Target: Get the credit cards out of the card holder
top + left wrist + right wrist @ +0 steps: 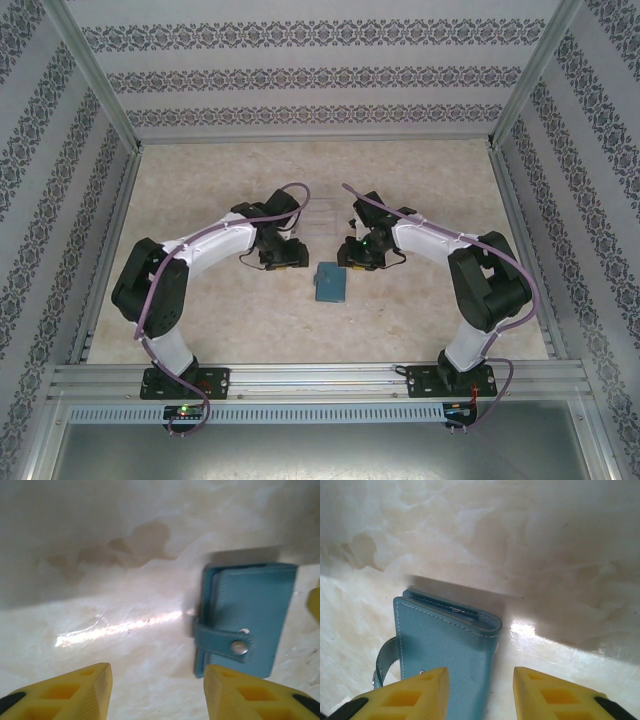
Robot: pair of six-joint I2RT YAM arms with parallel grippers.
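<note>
One card holder (pixel 331 283): lies flat on the table (pixel 430 180) between both grippers, folded shut with its strap (pixel 220 641) unsnapped. The cards are judged to be inside.
Left gripper (pixel 157 687): fingers apart, holding nothing. It sits beside the strap side, probably to open the cover.
Right gripper (pixel 480 687): fingers apart, straddling the holder's long edge, likely to steady it. Contact cannot be told.
Next need: open the cover first.

Table (pixel 430 190): flat, beige marbled top. Card holder (pixel 331 283): teal, lies flat approx. mid-table, folded shut, strap (pixel 220 640) unsnapped. Brownish blotches (pixel 145 537) on surface nr. holder, not touching it. Glare streak (pixel 120 627) on the top beside holder's spine.
</note>
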